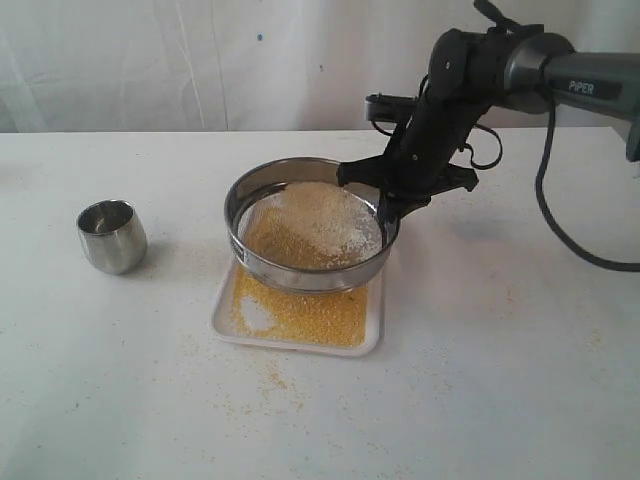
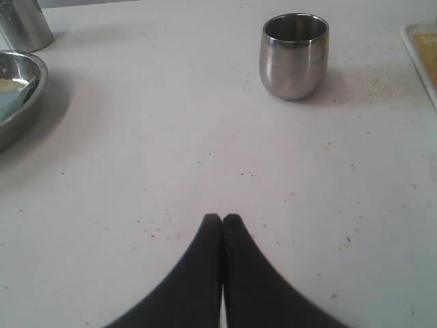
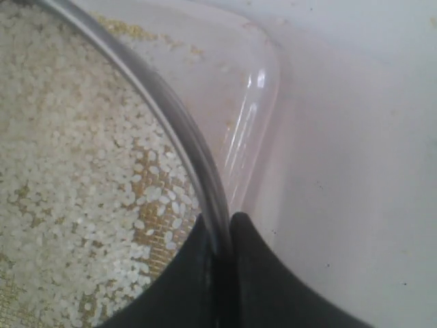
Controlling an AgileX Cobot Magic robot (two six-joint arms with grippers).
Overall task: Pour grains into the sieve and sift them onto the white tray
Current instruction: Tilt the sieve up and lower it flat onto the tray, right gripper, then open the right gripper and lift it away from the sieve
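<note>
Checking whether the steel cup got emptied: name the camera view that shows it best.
The left wrist view: the steel cup stands upright, close and unobstructed, mouth visible. The exterior view shows it smaller, left of the white tray. The right wrist view misses it.

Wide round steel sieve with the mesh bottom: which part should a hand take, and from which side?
On the steel sieve, take the thin upright ring wall at the right edge, coming from the right with one finger inside and one outside. The ring looks too wide to span, so the wall is the only narrow part. The right hand pinches it that way.
</note>
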